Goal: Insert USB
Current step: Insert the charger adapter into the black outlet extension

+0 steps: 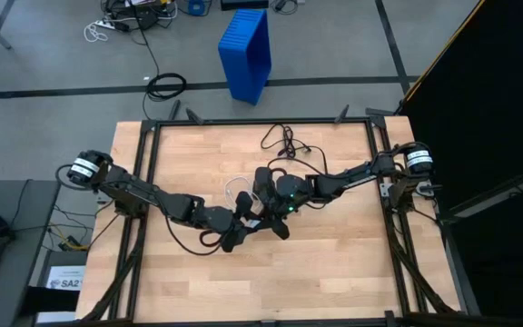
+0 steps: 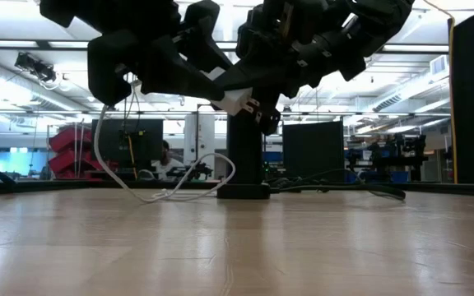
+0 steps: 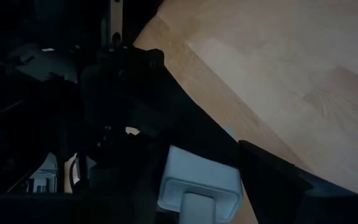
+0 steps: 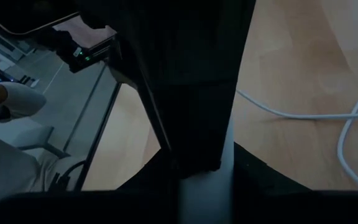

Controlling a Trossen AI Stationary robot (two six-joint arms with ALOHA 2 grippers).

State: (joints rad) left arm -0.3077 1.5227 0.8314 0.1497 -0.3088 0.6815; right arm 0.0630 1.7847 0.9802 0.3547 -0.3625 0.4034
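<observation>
The two tools meet above the middle of the bench [image 1: 334,272]: the left tool [image 3: 197,199] is closing around the white USB plug [image 3: 199,182], the right tool [image 1: 284,222] pinches a white piece [image 4: 191,93], but the plug looks not yet in.

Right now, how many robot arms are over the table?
2. The left arm reaches in from the table's left edge, the right arm from its right edge; they meet near the middle above the white cable.
</observation>
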